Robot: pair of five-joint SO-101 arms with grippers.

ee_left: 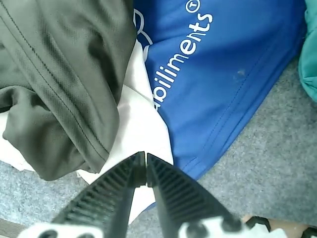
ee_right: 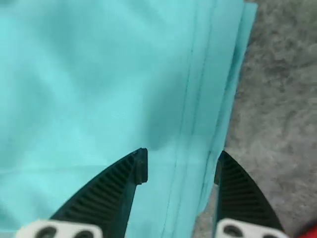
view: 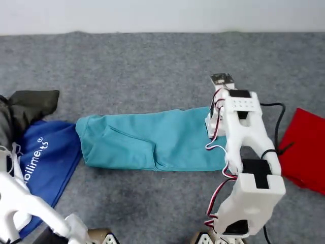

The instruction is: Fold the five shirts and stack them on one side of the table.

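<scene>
Left gripper (ee_left: pixel 146 166): jaws pressed together with nothing between them, poised over the heap at the high view's lower left.
Right gripper (ee_right: pixel 181 166): jaws part open, holding nothing, straddling the teal shirt's hemmed edge.
Teal shirt (view: pixel 147 142): centre of the high view, lying as a long folded band; its right end sits under the right gripper.
Handling: likely light, soft and limp, so it will sag and its layers may slide apart. Best pinched at the stitched hem, through all layers.
Heap: blue shirt (view: pixel 45 157), white shirt (ee_left: pixel 143 124) and dark olive shirt (view: pixel 30 104) overlap, unfolded.
Red shirt (view: pixel 304 147): right edge, apart.
Table (view: pixel 152 61): grey felt.
</scene>
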